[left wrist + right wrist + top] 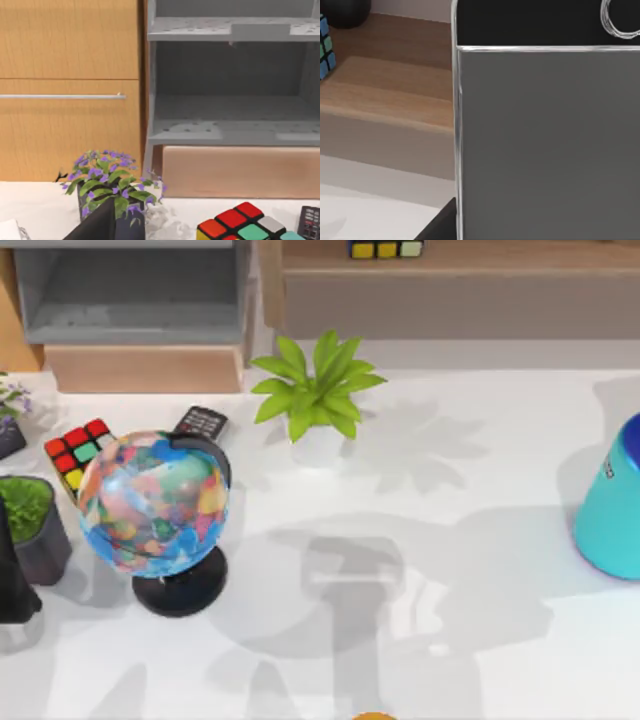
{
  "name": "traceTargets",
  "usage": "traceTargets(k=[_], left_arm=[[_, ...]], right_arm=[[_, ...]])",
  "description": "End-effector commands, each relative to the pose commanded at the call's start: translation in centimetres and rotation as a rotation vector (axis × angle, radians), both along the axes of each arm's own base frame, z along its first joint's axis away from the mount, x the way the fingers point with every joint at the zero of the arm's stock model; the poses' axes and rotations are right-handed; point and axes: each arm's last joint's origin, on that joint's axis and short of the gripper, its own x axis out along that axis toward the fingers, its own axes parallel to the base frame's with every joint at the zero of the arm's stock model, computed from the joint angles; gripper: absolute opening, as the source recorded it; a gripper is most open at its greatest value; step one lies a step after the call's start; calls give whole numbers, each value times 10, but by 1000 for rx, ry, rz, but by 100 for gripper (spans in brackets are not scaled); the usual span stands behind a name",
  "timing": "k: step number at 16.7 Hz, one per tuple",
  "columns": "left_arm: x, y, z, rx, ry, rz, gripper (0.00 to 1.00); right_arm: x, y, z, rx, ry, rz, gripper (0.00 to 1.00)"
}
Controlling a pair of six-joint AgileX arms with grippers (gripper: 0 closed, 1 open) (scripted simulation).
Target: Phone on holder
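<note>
The phone (pixel 545 140) stands upright very close in the right wrist view, with a grey screen, a black bezel with a ring on it, and a silver rim. It hangs in the air in front of the wooden shelf. A dark finger (pixel 440 225) of my right gripper lies against its edge, so the gripper is shut on it. The holder's orange top just shows at the bottom edge of the top view. My left gripper (pixel 14 575) is parked as a black shape at the table's left edge.
On the left of the table stand a globe (pixel 155 505), a colour cube (pixel 78 448), a small dark keypad device (pixel 202 422) and a potted green plant (pixel 30 525). Another plant (pixel 318 390) is at the back centre and a cyan object (pixel 615 505) at the right edge. A purple-flowered plant (pixel 107 185) is at the back left.
</note>
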Motion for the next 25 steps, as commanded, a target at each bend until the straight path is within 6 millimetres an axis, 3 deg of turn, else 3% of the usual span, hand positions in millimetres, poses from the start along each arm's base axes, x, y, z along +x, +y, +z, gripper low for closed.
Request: traceTargets(k=[5,10,21,25], left_arm=[[0,0,0,0,0,0,100],[0,0,0,0,0,0,100],[0,0,0,0,0,0,100],[0,0,0,0,0,0,100]], right_arm=[[-22,-38,-50,-7,89,-143,0],[-37,-53,-84,22,176,-217,0],[-36,-53,-84,35,160,-217,0],[-22,-51,-91,0,162,-195,0]])
